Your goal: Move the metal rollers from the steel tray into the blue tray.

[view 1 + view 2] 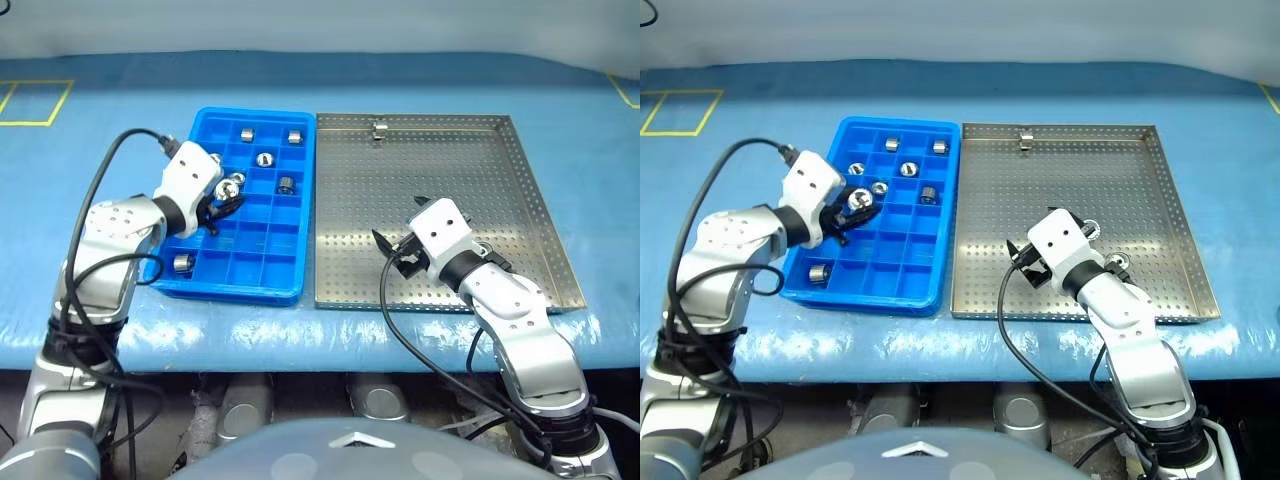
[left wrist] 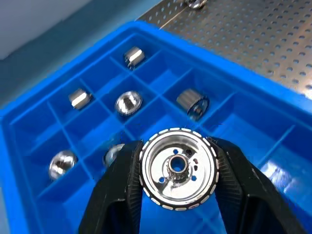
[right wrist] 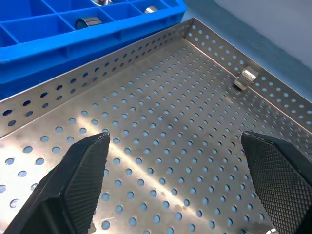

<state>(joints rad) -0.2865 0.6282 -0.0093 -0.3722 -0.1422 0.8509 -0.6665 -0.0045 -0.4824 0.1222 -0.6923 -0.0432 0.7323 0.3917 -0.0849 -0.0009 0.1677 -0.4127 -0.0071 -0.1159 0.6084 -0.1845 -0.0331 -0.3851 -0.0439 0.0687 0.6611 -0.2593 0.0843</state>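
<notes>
I see the blue-covered surface (image 1: 600, 150) carrying both trays side by side, their long edges almost touching. The steel tray (image 1: 520, 180) lies on the right, its perforated floor nearly bare; one metal roller (image 1: 380, 130) sits against its far rim, and in the right eye view another (image 1: 1119, 262) shows just beside my right arm's wrist. The blue tray (image 1: 305, 200) lies on the left. I count seven metal rollers resting in its compartments: two in the far row (image 1: 247, 133) (image 1: 295, 137), one behind those toward the middle (image 1: 264, 159), one at the far left partly hidden by my left wrist housing (image 1: 856, 169), one beside my left gripper's jaws, a darker-sided one lying on its side (image 1: 286, 184), and one alone in a near left compartment (image 1: 182, 263).

My left gripper (image 2: 178, 168) hovers over the blue tray's left-middle compartments, its jaws closed on the rim of a metal roller (image 2: 178, 169), whose hollow centre faces the wrist camera. My right gripper (image 3: 173, 183) hangs low over the steel tray's floor, jaws spread wide with nothing between them.
</notes>
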